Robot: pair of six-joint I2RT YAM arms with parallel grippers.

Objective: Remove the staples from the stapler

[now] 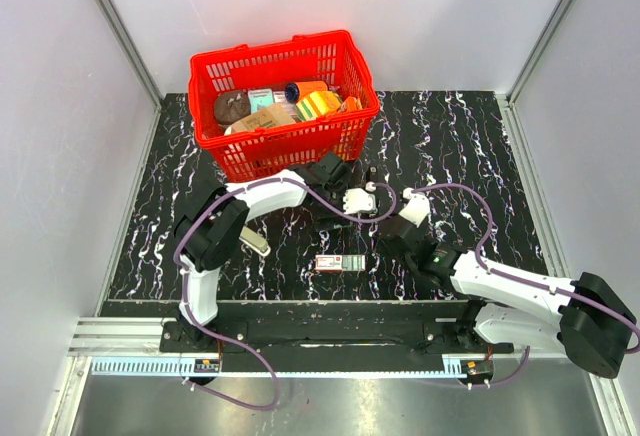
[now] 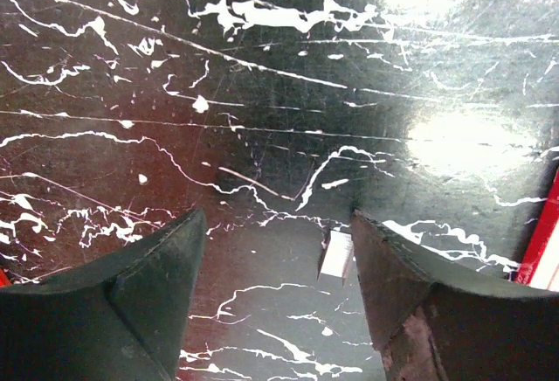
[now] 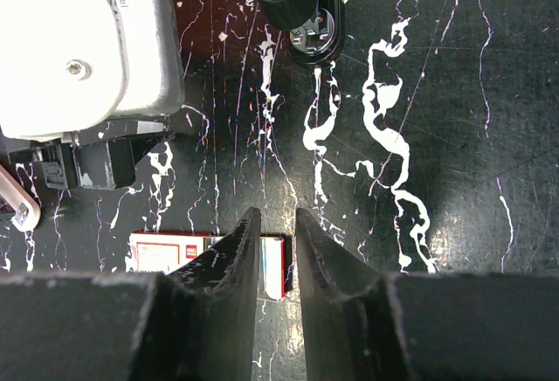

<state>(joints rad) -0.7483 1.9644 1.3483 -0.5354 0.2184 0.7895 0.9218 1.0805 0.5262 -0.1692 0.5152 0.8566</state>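
Note:
The black stapler point(image 3: 301, 5) lies on the dark marbled table just beyond my right gripper; in the top view it is a thin dark shape point(image 1: 372, 176) near the basket. A short silver strip of staples point(image 2: 336, 254) lies on the table beside the right finger of my left gripper point(image 2: 275, 250), which is open and empty. My right gripper point(image 3: 278, 224) hangs over the end of a red and white staple box point(image 3: 170, 254), its jaws a narrow gap apart with nothing between them. In the top view the left gripper point(image 1: 328, 218) and right gripper point(image 1: 392, 228) are close together, with the box point(image 1: 340, 262) in front.
A red basket point(image 1: 205, 66) full of assorted items stands at the back, close behind the left arm. A small beige and silver object point(image 1: 255, 242) lies left of the staple box. The left wrist's white camera housing point(image 3: 79, 49) is close to my right gripper.

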